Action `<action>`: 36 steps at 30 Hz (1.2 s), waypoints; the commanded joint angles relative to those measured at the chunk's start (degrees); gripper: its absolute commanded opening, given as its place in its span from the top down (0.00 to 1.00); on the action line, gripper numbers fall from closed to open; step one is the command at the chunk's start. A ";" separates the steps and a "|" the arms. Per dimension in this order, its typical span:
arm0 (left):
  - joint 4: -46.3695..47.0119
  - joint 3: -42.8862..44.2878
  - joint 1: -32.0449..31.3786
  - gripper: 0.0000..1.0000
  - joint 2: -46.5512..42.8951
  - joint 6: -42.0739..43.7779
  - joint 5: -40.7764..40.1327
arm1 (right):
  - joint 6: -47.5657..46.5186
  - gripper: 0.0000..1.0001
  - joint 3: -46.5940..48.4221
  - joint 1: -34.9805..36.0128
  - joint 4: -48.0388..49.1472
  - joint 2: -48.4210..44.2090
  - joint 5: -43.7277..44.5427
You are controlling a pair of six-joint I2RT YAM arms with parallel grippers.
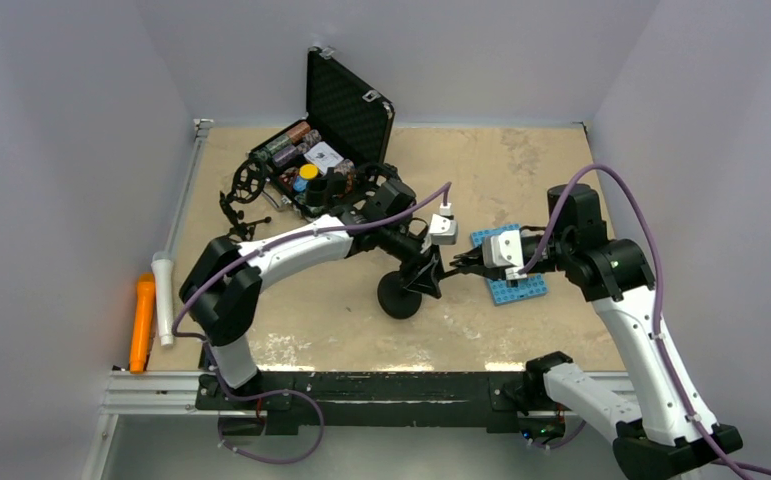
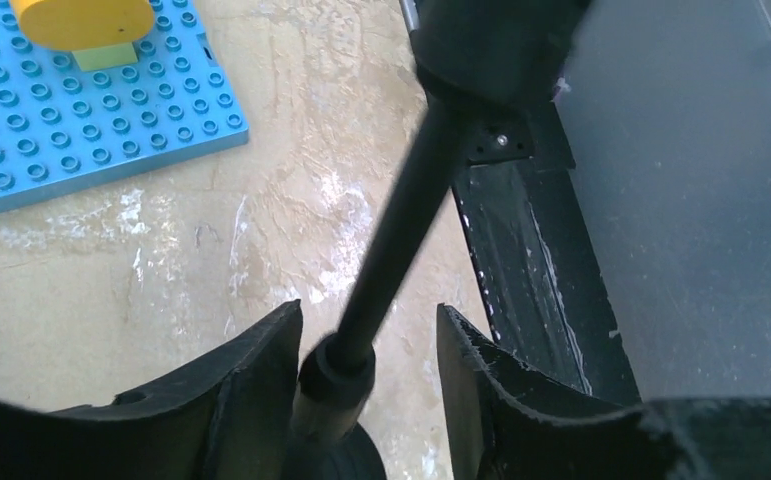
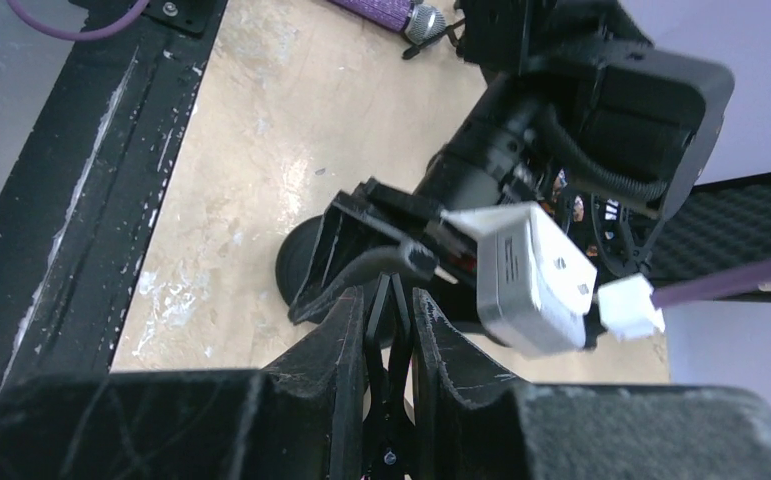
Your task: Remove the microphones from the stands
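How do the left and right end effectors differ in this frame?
The left end effector stands open, its fingers either side of the stand's rod; the right end effector is shut on a thin black part. The left reaches in from the left side, the right from the right. Both meet near the stand's round base.

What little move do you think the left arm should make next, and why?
Probably close the left gripper on the rod: its fingers stand open around it, while the right gripper is shut on a thin black part nearby. A firm hold should steady things for pulling.
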 commanded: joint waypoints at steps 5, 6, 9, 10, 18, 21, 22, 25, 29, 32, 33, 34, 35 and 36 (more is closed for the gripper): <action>1.62 3.25 -1.34 0.68 3.27 1.97 -3.21 | 4.05 1.00 -0.79 -0.01 8.62 0.09 2.38; 1.49 2.45 -1.24 0.70 2.76 2.41 -3.79 | 4.62 1.00 -0.76 -0.08 8.79 0.09 2.73; 1.48 0.55 -1.19 0.83 1.21 2.67 -6.04 | 9.51 1.00 -1.50 -0.10 11.16 -0.40 4.34; 2.43 -0.10 -1.22 0.90 0.67 1.90 -7.73 | 13.31 1.00 -1.93 -0.17 12.95 -0.53 5.42; 21.57 -8.27 -2.89 1.00 -7.68 -13.92 -44.25 | 69.35 1.00 7.83 -6.71 10.80 12.87 21.34; 21.75 -8.08 -3.24 0.92 -7.44 -17.00 -43.85 | 83.52 1.00 6.19 -10.34 7.41 17.18 15.65; 21.83 -8.18 -3.32 0.86 -7.36 -17.53 -42.81 | 83.68 1.00 5.41 -10.56 7.57 16.72 16.74; 22.22 -8.37 -3.34 0.55 -7.41 -16.82 -37.47 | 79.64 1.00 7.04 -10.38 7.44 17.07 17.55; 21.12 -8.15 -3.04 0.44 -8.64 -14.13 -30.65 | 72.72 1.00 8.43 -10.38 9.62 16.39 18.68; 17.99 -7.32 -2.54 0.39 -9.30 -13.35 -27.51 | 69.12 1.00 9.17 -10.25 10.40 15.93 17.38; 17.36 -7.06 -2.30 0.37 -9.86 -13.30 -26.52 | 67.43 1.00 9.72 -10.03 10.44 15.69 17.10; 16.52 -6.66 -2.02 0.35 -10.34 -13.31 -25.34 | 64.87 1.00 10.43 -9.70 10.26 15.25 17.24; 15.54 -6.19 -1.59 0.17 -10.94 -13.37 -24.39 | 62.48 1.00 11.21 -9.29 9.96 14.85 17.33; 14.15 -5.66 -1.26 0.12 -11.54 -13.25 -23.44 | 60.09 1.00 12.11 -8.89 9.66 14.47 17.28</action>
